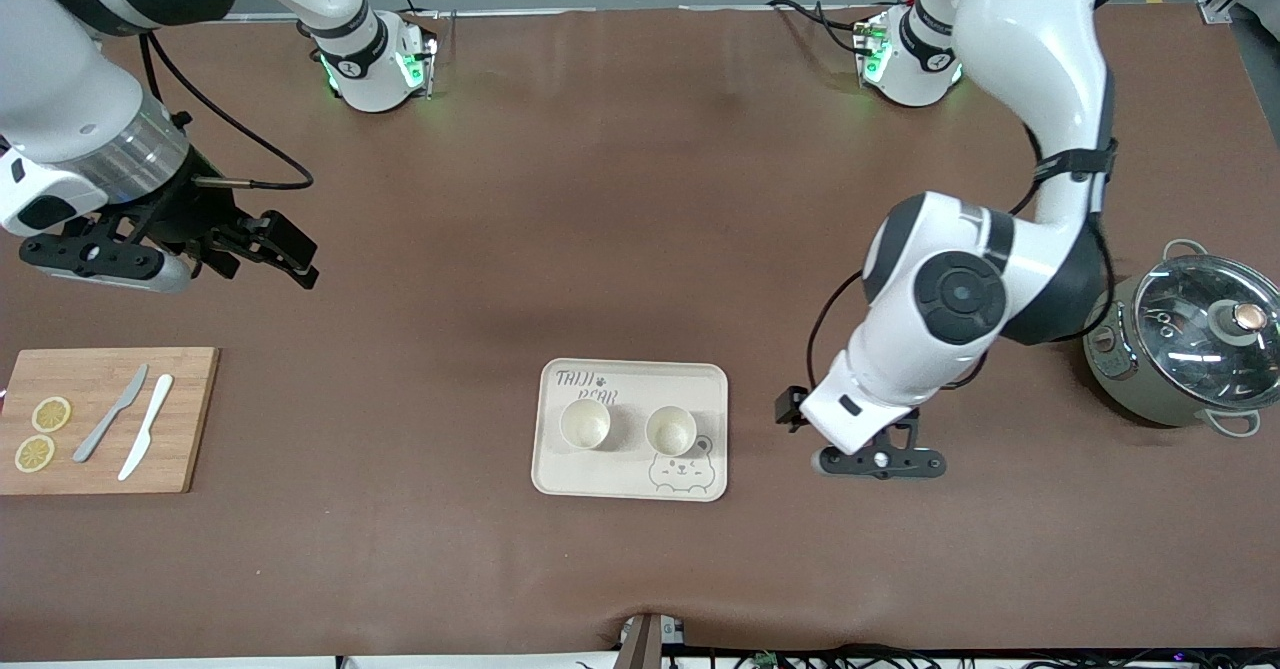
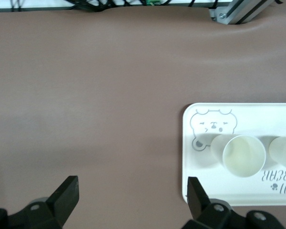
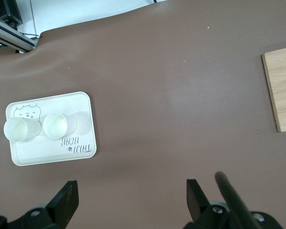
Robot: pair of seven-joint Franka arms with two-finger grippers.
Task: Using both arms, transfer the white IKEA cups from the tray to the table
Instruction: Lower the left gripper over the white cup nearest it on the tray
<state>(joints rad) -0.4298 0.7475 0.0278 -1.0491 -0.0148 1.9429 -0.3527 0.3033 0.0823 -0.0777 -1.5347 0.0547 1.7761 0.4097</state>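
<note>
Two white IKEA cups (image 1: 585, 422) (image 1: 670, 430) stand upright side by side on the cream bear-print tray (image 1: 630, 484) in the middle of the table. My left gripper (image 1: 850, 444) is open and empty, high over bare table just beside the tray toward the left arm's end. In the left wrist view (image 2: 132, 191) one cup (image 2: 243, 155) and part of the other (image 2: 282, 149) show on the tray (image 2: 190, 167). My right gripper (image 1: 295, 254) is open and empty, over bare table toward the right arm's end. The right wrist view (image 3: 132, 193) shows both cups (image 3: 55, 125) (image 3: 16, 130).
A wooden cutting board (image 1: 190, 419) with two knives and lemon slices lies at the right arm's end, and its corner shows in the right wrist view (image 3: 281, 90). A grey-green glass-lidded cooker (image 1: 1180, 349) stands at the left arm's end.
</note>
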